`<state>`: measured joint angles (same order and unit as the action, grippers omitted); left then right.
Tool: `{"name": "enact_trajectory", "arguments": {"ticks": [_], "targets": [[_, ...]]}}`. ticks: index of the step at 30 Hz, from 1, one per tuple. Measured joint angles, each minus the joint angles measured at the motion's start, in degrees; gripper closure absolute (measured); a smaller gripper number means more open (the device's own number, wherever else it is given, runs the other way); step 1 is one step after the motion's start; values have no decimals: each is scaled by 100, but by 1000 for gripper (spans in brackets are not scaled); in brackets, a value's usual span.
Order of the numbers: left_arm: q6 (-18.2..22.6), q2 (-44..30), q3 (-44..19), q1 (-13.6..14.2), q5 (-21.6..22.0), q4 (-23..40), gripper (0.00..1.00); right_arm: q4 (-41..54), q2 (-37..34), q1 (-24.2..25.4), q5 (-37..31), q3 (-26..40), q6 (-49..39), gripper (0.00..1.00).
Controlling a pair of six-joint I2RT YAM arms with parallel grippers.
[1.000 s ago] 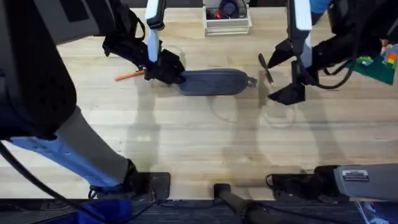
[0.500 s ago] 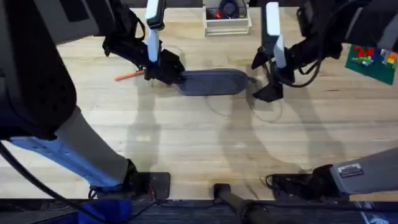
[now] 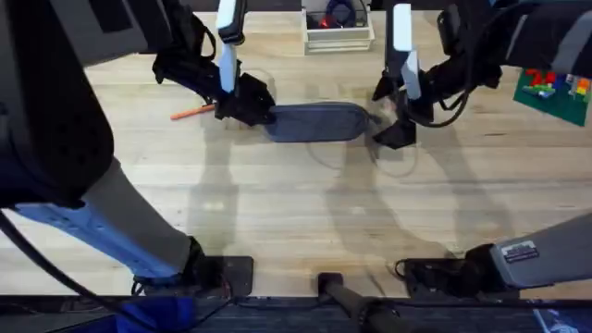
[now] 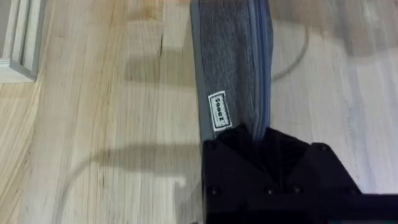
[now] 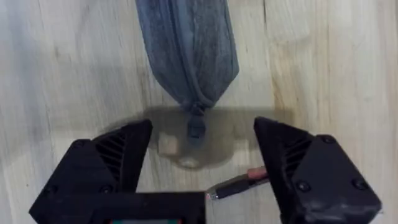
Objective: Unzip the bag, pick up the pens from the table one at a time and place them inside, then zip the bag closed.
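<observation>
The blue-grey bag (image 3: 314, 121) lies lengthwise on the table (image 3: 296, 203), zipper closed. My left gripper (image 3: 252, 108) is shut on its left end; the left wrist view shows that gripper (image 4: 258, 134) clamped on the bag (image 4: 230, 62) beside a small label. My right gripper (image 3: 388, 122) hangs open at the bag's right end. In the right wrist view the zipper pull (image 5: 196, 127) sits between the open gripper's (image 5: 202, 146) fingers (image 5: 118, 155), untouched. An orange pen (image 3: 191, 112) lies left of the bag. A dark pen (image 5: 233, 185) lies under the right gripper.
A white tray (image 3: 338, 35) holding small items stands at the back centre. A green plate with coloured bricks (image 3: 553, 91) lies at the far right. A white frame edge (image 4: 15, 37) appears in the left wrist view.
My right gripper has swung left to the bag's zipper end, still open. The left gripper and bag have not moved.
</observation>
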<state>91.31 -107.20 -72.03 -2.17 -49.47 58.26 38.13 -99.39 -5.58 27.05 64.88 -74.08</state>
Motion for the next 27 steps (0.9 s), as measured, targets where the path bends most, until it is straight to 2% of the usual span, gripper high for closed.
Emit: {"name": "enact_trajectory", "arguments": {"ticks": [16,27], "targets": [[0,0,0,0,-2,0,959,74,-5,0,2,0,-94,4],[-1,0,0,0,-1,0,959,81,-247,-1,109,11,-94,4]]}}
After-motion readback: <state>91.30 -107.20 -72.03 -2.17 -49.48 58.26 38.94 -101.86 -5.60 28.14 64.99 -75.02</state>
